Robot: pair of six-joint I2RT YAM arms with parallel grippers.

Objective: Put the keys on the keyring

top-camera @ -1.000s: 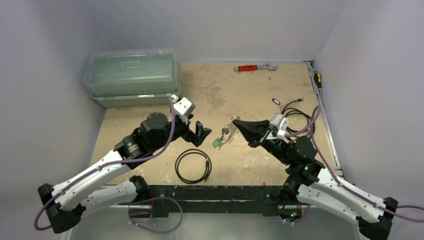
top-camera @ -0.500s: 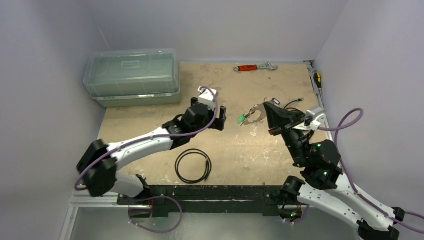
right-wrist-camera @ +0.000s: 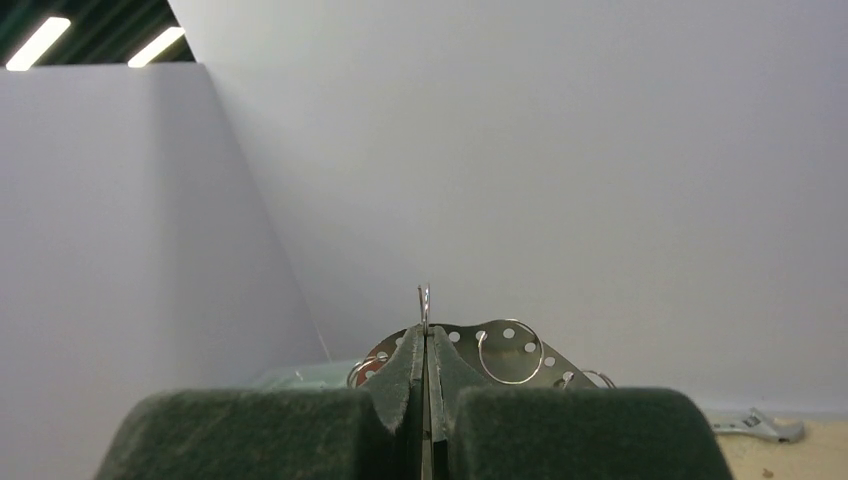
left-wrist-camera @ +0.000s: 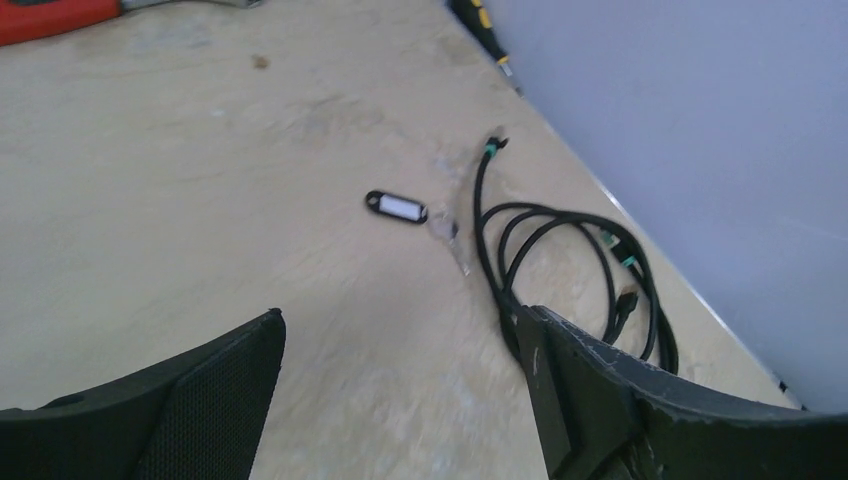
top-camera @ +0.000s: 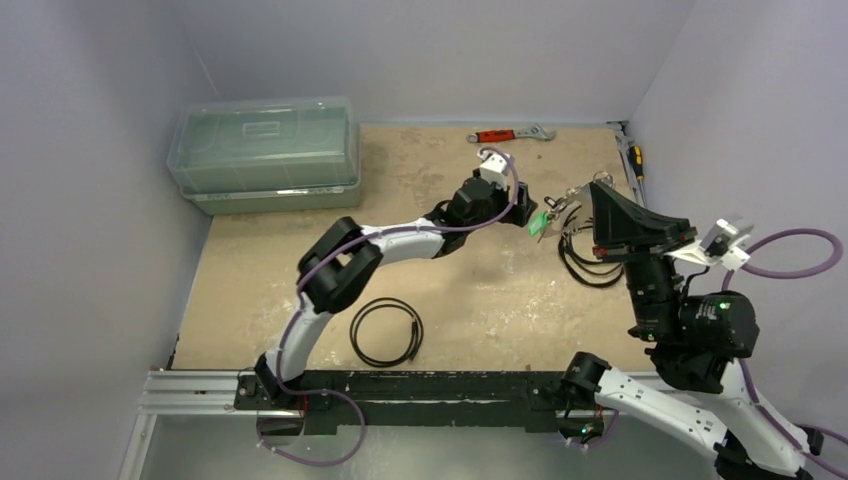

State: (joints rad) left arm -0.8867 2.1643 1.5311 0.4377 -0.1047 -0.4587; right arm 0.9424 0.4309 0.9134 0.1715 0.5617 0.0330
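Note:
In the top view my right gripper (top-camera: 598,192) is raised over the table's right side, shut on the keyring (top-camera: 572,194). Several small keys (top-camera: 553,212) and a bright green piece (top-camera: 538,223) dangle from the keyring's left end. The right wrist view shows the thin wire keyring (right-wrist-camera: 424,299) edge-on, pinched between the shut jaws, with a perforated silvery plate (right-wrist-camera: 470,345) and small rings behind them. My left gripper (top-camera: 521,207) is stretched out just left of the green piece. In its wrist view the left gripper (left-wrist-camera: 400,315) is open and holds nothing.
A black key tag with a white label (left-wrist-camera: 396,206) lies on the table beside a loose black cable (left-wrist-camera: 575,255). A black coil (top-camera: 387,331) lies near the front. A clear lidded box (top-camera: 265,150) stands back left. A red wrench (top-camera: 505,133) and a screwdriver (top-camera: 634,158) lie at the back.
The right gripper has carried the keyring and keys from mid-table to the back right and higher. The left arm has stretched out after it, its jaws a little narrower.

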